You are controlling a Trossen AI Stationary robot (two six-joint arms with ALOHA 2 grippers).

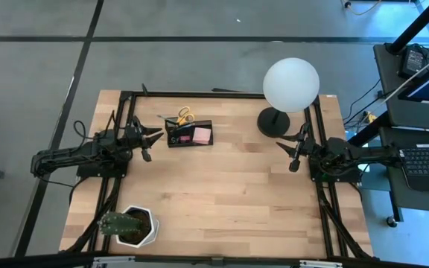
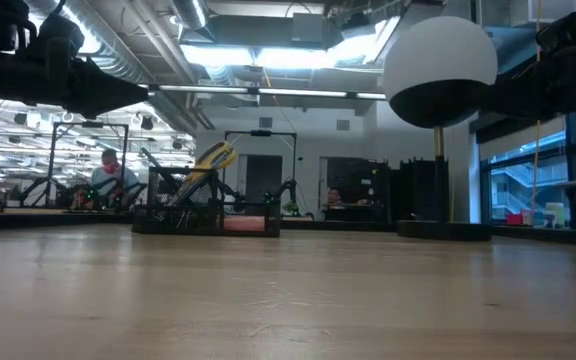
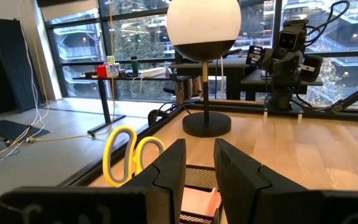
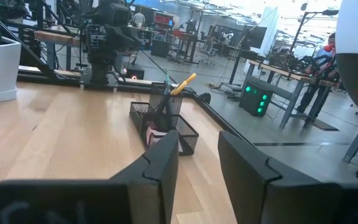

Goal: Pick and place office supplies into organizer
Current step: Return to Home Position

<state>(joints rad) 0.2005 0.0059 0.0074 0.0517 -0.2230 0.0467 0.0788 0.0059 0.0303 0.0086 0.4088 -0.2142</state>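
Black mesh organizer [image 1: 173, 138] holding yellow-looped scissors [image 1: 185, 116], pale wood-grain table [image 1: 222, 201]

high cam: straight down, far above the black mesh desk organizer [image 1: 189, 135], whole light wooden table [image 1: 222, 193] in frame. low cam: tabletop height, level, faces the organizer from the table's opposite edge. left wrist cam: just beside the organizer, looking across it. right wrist cam: faces it from well apart. all four share the organizer.
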